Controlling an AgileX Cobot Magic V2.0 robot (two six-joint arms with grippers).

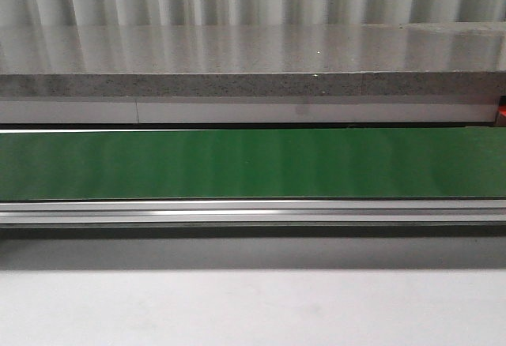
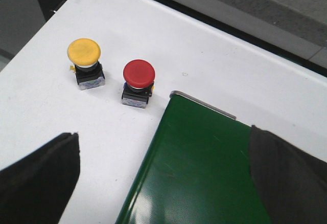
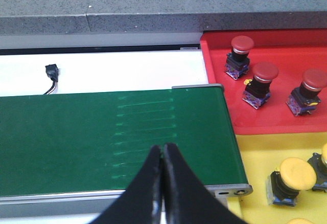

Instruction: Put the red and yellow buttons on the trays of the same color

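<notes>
At the left end of the white worktop point(image 2: 127, 40), a yellow button point(image 2: 85, 62) and a red button point(image 2: 138, 82) stand side by side, just off the green conveyor belt point(image 2: 199, 168). The left tool point(image 2: 163, 178) gapes wide, empty. The right tool point(image 3: 163, 183) is pinched closed, empty, over the belt's end beside the red tray point(image 3: 276, 124) (three red buttons) and yellow tray point(image 3: 253, 157).

**White table, green belt, buttons and trays**

We see a white table point(image 2: 214, 60) carrying a green conveyor belt point(image 1: 253, 163). Beside the belt's end, a yellow button point(image 2: 85, 55) and a red button point(image 2: 138, 78) stand upright on the table, near each other. At the other end lie a red tray point(image 3: 265, 124) and a yellow tray point(image 3: 255, 155), both holding buttons.
</notes>
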